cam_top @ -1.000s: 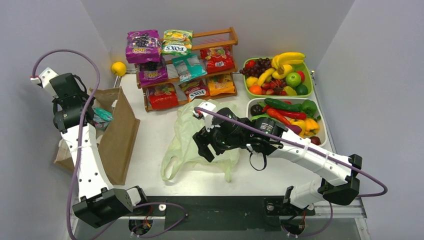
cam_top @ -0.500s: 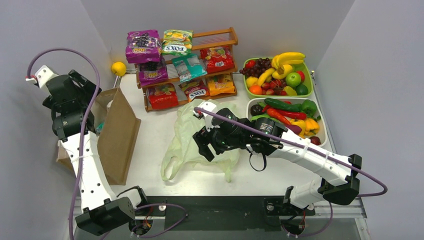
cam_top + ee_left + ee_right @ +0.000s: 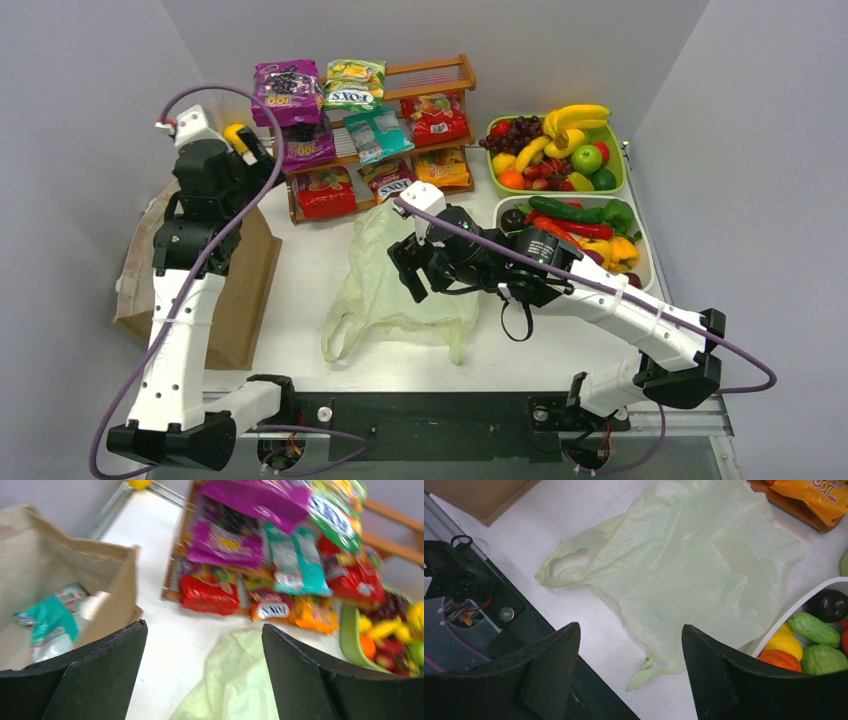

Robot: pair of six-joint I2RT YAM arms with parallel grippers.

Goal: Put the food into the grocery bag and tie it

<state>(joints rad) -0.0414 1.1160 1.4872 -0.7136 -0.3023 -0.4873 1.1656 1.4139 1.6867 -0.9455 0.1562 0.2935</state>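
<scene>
The left wrist view is blurred, its snack packets [image 3: 295, 560] unreadable and its brown paper bag [image 3: 75, 565] cut by the left edge, while from above the right arm [image 3: 600, 300] covers part of the grocery bag [image 3: 375, 290].

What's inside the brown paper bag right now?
One teal-and-white snack packet lies inside the brown paper bag. The bag's floor is covered by the left gripper, so anything else down there cannot be seen.

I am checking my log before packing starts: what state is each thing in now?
grocery bag: flat on the table, empty, untied.
paper bag: open, teal packet inside.
snack packets: on the wooden rack, unpacked.
left gripper: open, empty.
right gripper: open, empty, above the grocery bag.
</scene>
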